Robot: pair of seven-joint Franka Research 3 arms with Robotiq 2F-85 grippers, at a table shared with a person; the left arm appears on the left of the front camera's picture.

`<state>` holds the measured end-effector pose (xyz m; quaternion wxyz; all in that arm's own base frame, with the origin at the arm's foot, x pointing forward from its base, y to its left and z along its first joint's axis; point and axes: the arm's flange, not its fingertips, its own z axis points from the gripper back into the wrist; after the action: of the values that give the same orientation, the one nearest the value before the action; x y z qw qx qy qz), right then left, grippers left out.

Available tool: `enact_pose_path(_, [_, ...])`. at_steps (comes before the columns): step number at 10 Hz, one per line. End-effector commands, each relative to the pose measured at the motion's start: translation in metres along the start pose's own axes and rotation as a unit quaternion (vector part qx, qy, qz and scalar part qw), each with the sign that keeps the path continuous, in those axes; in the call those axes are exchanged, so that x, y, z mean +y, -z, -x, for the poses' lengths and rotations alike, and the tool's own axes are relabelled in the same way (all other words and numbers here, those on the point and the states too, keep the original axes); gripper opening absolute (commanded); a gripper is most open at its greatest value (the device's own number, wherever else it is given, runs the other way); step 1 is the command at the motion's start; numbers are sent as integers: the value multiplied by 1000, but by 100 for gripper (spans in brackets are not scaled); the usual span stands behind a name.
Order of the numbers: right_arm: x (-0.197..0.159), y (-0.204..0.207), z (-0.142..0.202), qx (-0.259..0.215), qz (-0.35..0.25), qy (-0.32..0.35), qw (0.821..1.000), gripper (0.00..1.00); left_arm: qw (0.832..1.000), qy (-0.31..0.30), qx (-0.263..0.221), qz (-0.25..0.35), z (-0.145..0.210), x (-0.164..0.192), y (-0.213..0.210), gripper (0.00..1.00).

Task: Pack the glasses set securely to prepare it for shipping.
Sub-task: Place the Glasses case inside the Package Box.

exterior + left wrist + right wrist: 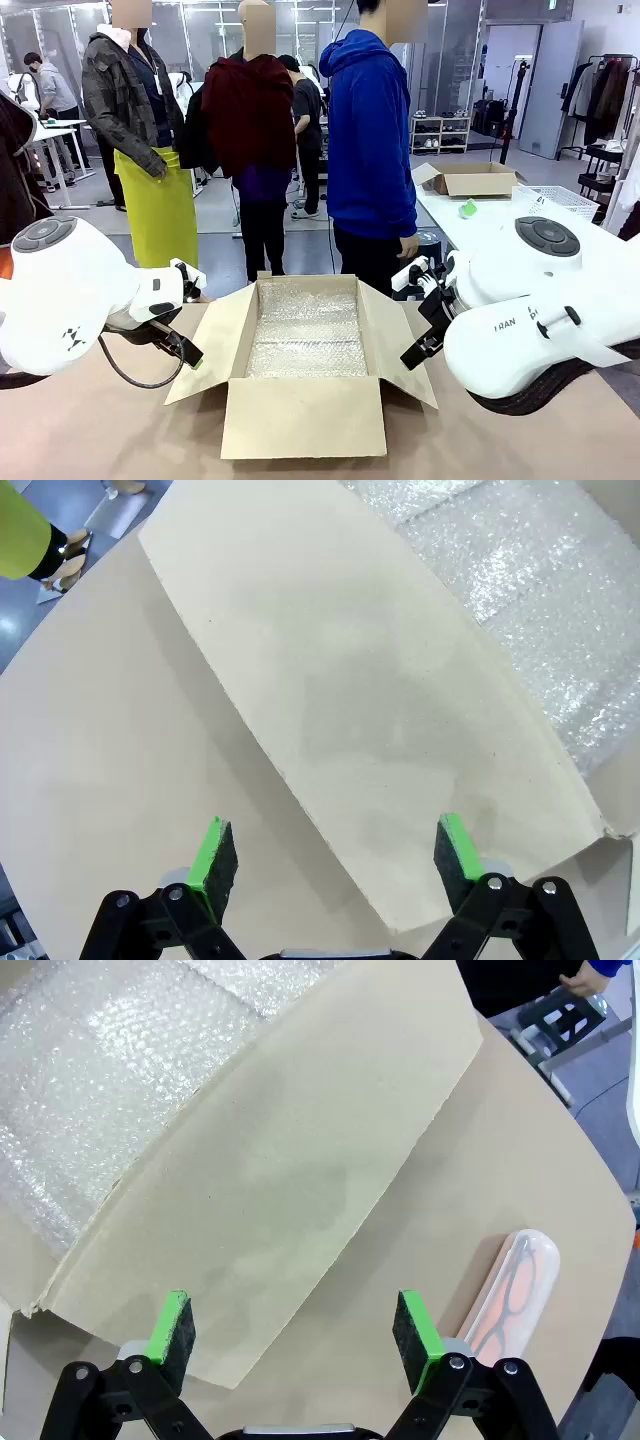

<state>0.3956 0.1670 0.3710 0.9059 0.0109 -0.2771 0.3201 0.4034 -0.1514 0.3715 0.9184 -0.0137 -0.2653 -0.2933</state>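
Open box sits in the middle, bubble wrap lining its floor. Left gripper hangs over the left flap, fingers wide and empty; right gripper likewise over the right flap. Pink case lies flat on the table beside that flap.

— What's the room like?
— You've a grey floor running back to glass partitions; a white table stands at your right; beyond it a low shelf and a grey door; a clothes rack hangs full at the far right.
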Motion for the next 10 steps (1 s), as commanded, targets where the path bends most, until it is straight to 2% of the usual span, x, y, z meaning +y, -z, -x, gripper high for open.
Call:
enact_pose_path(1, [0,0,0,0,0,0,1000,100,1000,0,0,0,0,0,0,100])
enact_pose_path(10, [0,0,0,0,0,-1,1000,100,1000,1,0,0,0,-1,0,100])
